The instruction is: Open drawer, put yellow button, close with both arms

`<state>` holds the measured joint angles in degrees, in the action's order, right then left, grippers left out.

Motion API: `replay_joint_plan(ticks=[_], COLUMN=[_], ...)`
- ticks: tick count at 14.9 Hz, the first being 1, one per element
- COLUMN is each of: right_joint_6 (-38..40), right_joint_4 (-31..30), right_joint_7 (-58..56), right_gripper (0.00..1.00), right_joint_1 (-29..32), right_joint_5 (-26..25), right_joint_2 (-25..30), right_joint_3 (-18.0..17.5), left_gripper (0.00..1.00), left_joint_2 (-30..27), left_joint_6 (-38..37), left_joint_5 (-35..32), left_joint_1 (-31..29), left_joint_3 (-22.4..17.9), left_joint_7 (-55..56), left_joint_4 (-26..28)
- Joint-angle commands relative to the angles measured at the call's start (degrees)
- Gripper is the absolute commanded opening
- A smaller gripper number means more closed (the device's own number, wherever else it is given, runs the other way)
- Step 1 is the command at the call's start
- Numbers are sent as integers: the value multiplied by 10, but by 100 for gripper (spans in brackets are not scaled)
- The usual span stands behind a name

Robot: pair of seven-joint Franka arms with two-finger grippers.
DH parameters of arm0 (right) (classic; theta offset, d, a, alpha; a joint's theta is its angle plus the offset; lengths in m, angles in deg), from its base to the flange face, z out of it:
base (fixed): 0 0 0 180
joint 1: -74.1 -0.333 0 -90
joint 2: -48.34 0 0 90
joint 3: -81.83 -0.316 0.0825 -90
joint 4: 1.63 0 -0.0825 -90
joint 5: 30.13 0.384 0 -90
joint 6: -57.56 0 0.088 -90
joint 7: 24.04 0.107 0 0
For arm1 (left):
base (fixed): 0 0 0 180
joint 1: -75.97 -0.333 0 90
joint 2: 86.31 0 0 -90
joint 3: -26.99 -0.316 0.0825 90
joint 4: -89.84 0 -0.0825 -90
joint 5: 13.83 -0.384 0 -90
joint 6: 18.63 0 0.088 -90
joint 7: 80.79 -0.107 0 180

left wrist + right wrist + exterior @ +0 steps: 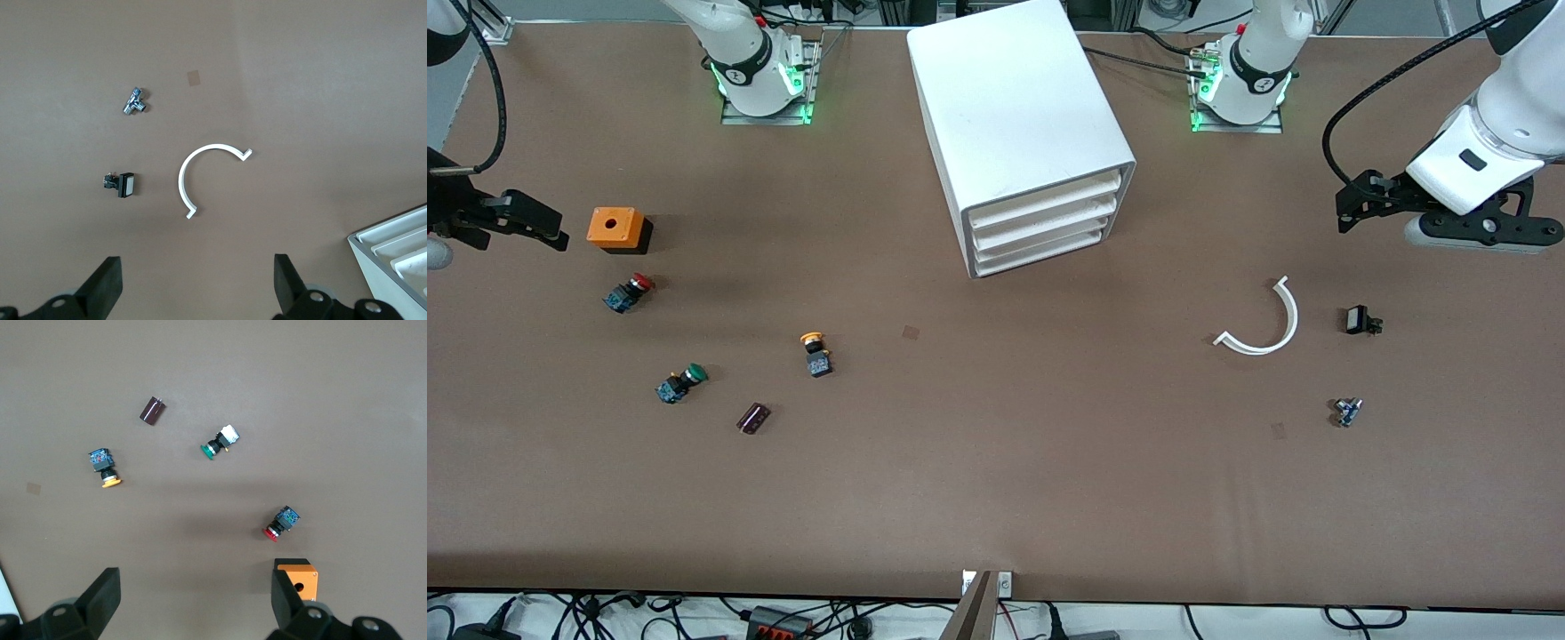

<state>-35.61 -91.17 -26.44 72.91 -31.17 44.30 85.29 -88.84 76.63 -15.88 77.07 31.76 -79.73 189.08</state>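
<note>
The white cabinet (1014, 116) stands mid-table between the two arm bases. Its three drawers are all pushed in, and the drawer (1045, 197) is the uppermost one. The yellow button (815, 353) (104, 467) lies on its side on the table, nearer to the front camera than the cabinet, toward the right arm's end. My right gripper (551, 229) (195, 597) hangs open and empty over the table's edge beside the orange box. My left gripper (1348, 204) (198, 280) hangs open and empty over the left arm's end, above bare table beside a white curved piece.
Toward the right arm's end lie an orange box (614, 228), a red-capped button (630, 292), a green-capped button (680, 383) and a dark cylinder (753, 418). At the left arm's end lie a white curved piece (1287, 297), a black part (1360, 320) and a metal fitting (1347, 412).
</note>
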Motion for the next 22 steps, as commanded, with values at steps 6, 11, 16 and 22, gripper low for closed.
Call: replay_joint_plan(ticks=[6, 11, 16, 22], right_joint_6=[3, 0, -24, -45], right_joint_4=[-9, -9, -9, -8], right_joint_7=[-7, -5, 2, 4], right_gripper=[100, 100, 100, 100], right_joint_1=[0, -1, -11, -74], right_joint_5=[-11, -10, -2, 0], right_joint_2=[10, -1, -53, -102], right_joint_3=[-3, -3, -4, -4], left_gripper=[100, 100, 100, 100], left_joint_2=[-3, -2, 0, 30], left_joint_6=[-16, -24, -27, -113], left_joint_5=[-1, -2, 0, 69], left_joint_1=[5, 5, 5, 10], left_joint_3=[1, 2, 1, 7], left_joint_7=[-11, -11, -4, -10], left_joint_4=[-9, -10, -17, -20])
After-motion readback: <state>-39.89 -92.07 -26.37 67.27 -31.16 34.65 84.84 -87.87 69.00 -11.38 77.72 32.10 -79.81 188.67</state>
